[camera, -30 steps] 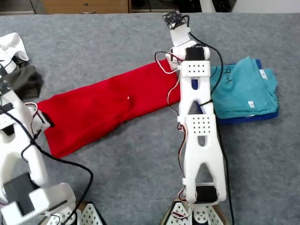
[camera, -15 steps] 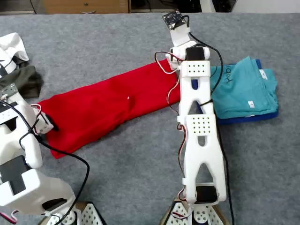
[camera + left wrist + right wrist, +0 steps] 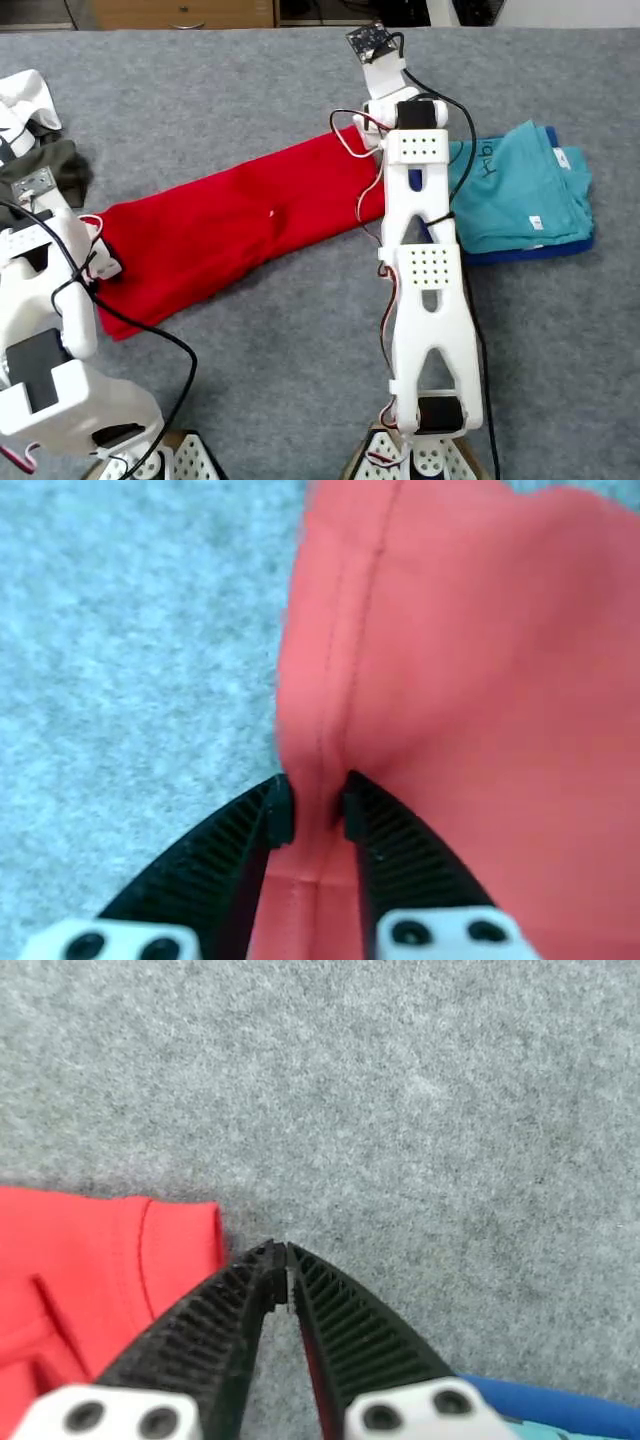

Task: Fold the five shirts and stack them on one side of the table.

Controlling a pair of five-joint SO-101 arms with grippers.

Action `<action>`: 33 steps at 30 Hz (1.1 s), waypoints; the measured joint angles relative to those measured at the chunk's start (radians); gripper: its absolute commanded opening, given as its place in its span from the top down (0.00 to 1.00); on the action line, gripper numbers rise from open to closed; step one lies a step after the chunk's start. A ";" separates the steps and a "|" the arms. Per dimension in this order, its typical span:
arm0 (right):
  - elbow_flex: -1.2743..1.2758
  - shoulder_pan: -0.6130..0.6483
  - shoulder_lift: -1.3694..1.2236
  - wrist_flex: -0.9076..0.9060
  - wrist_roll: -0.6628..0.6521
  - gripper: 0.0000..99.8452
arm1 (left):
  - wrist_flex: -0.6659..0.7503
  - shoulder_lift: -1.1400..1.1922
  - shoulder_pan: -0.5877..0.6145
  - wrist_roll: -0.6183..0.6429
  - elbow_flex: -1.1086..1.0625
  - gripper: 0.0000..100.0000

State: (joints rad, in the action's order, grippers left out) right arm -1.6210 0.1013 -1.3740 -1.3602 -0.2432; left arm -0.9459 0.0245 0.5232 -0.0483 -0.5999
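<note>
Had the red shirt point(image 3: 230, 235) lying as a long band on the worktop point(image 3: 250, 90), one end just beside the teal stack point(image 3: 520, 195), the other well away from it. Had the left pincer point(image 3: 312, 815) still closing on the hem at that far end, cloth between its jaws. Had the right pincer point(image 3: 282, 1260) closed at the end beside the stack, the red cloth beside its jaws, not between them. Called for raising only the far end, carrying it over toward the stack, matching hems before release.
</note>
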 measured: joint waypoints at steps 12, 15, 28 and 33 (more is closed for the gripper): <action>0.000 -0.008 0.000 0.000 0.000 1.00 | -0.006 0.054 -0.052 -0.038 0.037 0.98; 0.000 -0.009 0.000 0.009 0.000 1.00 | -0.021 0.034 -0.068 -0.038 0.041 0.98; 0.000 -0.106 0.023 0.009 0.094 1.00 | -0.473 -0.023 -0.299 0.012 0.470 0.98; 0.000 -0.132 0.029 0.009 0.103 1.00 | -0.517 -0.023 -0.420 0.032 0.618 0.98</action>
State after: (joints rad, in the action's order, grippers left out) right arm -1.6210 -0.0307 -1.3449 -1.3510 -0.1404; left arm -1.4630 0.0015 0.1028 -0.0161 0.0184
